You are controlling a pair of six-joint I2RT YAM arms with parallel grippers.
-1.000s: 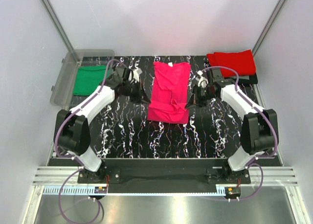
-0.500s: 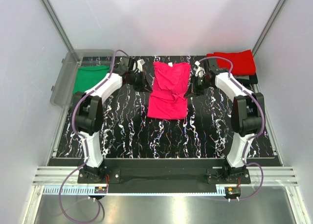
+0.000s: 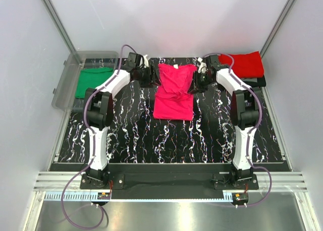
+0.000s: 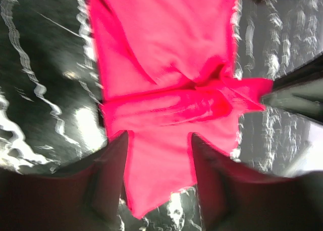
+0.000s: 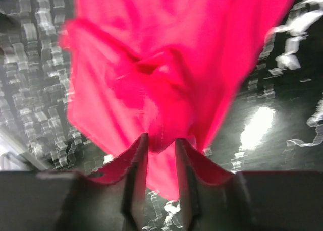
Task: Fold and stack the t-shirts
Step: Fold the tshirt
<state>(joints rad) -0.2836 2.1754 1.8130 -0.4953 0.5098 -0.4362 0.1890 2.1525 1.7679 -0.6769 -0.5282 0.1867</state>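
Note:
The magenta-pink t-shirt lies partly folded in the middle of the table, its white neck label at the far end. My left gripper is at the shirt's left edge and my right gripper at its right edge. In the left wrist view the left gripper stands open, with a flat corner of the pink shirt lying between its fingers. The right gripper has its jaws a little apart around a bunched fold of the pink shirt. A green t-shirt lies in the bin. A folded red t-shirt lies at the back right.
The clear plastic bin stands at the table's left edge. Something dark lies under the red shirt. The black marbled table ends at the white walls at the back and sides.
Both grippers have moved toward the far end of the table along the pink shirt's sides. The shirt's near edge has drawn back a little. Both pairs of jaws, shut before, now stand apart.

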